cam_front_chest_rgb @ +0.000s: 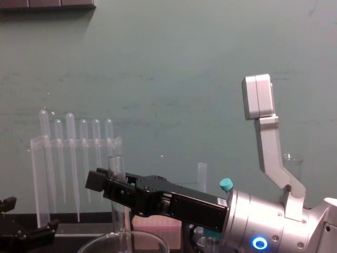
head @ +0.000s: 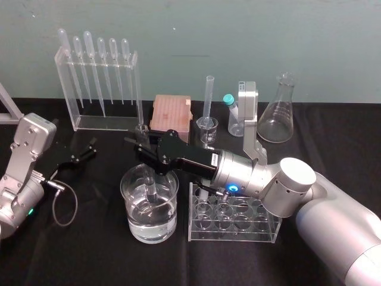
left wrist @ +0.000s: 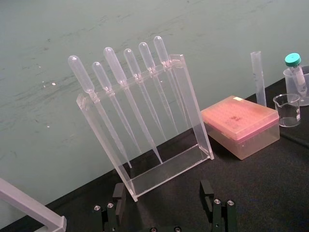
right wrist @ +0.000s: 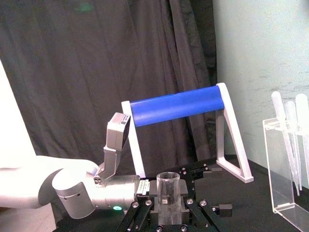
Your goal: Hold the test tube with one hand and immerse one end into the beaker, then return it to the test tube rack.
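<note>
Two grippers are yours to watch. Your right gripper (head: 143,145) is clenched around the upper part of the test tube (cam_front_chest_rgb: 117,167) and holds it upright over the beaker (head: 132,229). The tube's open mouth stands above the fingers, and its lower end reaches down inside the beaker to the water. You see the test tube rack (head: 271,229) just beside the beaker, on its right, on the black table (head: 89,250). Your left gripper (head: 90,148) rests well to the left, fingers spread, grasping nothing.
</note>
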`<act>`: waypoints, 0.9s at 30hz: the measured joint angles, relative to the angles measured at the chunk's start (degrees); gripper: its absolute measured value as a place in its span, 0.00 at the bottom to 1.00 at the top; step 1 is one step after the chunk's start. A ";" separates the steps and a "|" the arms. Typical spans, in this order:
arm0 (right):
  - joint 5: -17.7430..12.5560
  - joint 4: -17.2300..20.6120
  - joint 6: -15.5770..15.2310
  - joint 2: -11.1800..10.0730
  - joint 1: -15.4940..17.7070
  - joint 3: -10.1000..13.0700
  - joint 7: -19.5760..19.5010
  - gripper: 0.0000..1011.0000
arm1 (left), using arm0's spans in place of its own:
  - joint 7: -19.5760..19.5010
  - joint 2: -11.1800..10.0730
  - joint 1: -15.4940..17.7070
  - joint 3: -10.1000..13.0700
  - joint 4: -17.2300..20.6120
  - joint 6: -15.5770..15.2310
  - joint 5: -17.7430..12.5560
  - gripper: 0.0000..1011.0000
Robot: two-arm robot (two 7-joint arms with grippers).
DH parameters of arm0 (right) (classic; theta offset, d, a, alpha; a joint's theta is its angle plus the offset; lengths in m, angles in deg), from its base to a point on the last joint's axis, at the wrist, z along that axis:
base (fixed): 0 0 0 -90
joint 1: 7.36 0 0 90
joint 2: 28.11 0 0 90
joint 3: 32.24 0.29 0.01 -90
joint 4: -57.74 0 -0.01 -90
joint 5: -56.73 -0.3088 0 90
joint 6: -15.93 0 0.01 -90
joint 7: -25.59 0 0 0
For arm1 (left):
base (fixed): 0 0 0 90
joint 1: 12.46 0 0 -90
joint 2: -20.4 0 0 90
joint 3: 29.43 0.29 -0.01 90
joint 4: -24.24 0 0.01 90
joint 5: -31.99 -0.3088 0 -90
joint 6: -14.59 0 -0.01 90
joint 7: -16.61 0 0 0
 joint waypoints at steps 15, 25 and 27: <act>-0.06 0.07 0.09 0.00 0.04 0.00 -0.01 0.22 | 0.00 0.00 0.00 0.00 0.00 0.00 0.00 0.99; -0.08 0.08 0.10 0.00 0.04 0.00 -0.02 0.22 | 0.00 0.00 0.00 0.00 0.00 0.00 0.00 0.99; -0.08 0.07 0.10 0.00 0.04 0.00 -0.02 0.22 | 0.00 0.00 0.00 0.00 0.00 0.00 0.00 0.99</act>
